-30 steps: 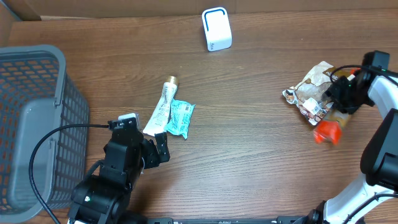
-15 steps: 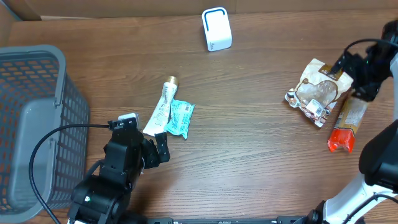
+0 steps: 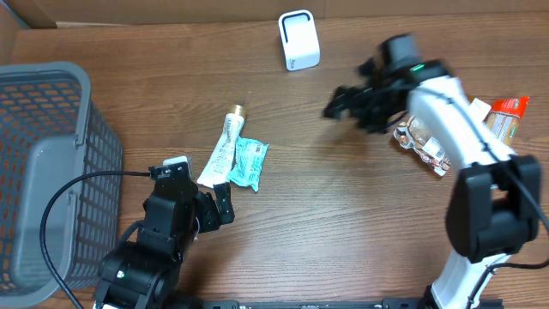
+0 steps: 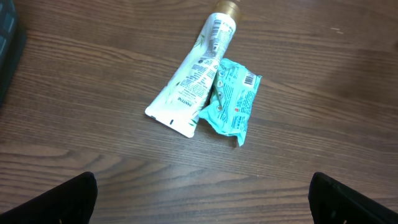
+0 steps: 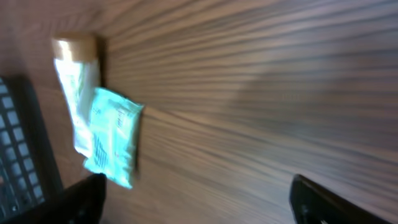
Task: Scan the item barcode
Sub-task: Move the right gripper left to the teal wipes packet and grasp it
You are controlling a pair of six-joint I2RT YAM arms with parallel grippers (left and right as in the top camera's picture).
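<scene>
Teal packet (image 3: 250, 161): touches white tube (image 3: 221, 146), nine o'clock of centre.
Left gripper (image 4: 199, 199): spread wide, empty, packet's seven o'clock.
Right gripper (image 5: 199, 202): spread wide, empty.

Table (image 3: 343, 232) is brown wood grain, pretty matt, just a soft sheen. Basket (image 3: 53, 75) is grey plastic mesh, dull. Tube (image 4: 194, 71) is smooth white plastic, a bit glossy, with a shiny gold cap (image 4: 226, 7). Teal packet (image 4: 231, 102) is crinkly plastic film. Scanner (image 3: 298, 40) is smooth white plastic. Bag (image 3: 426, 137) is wrinkled, shiny, foil-looking wrap.
</scene>
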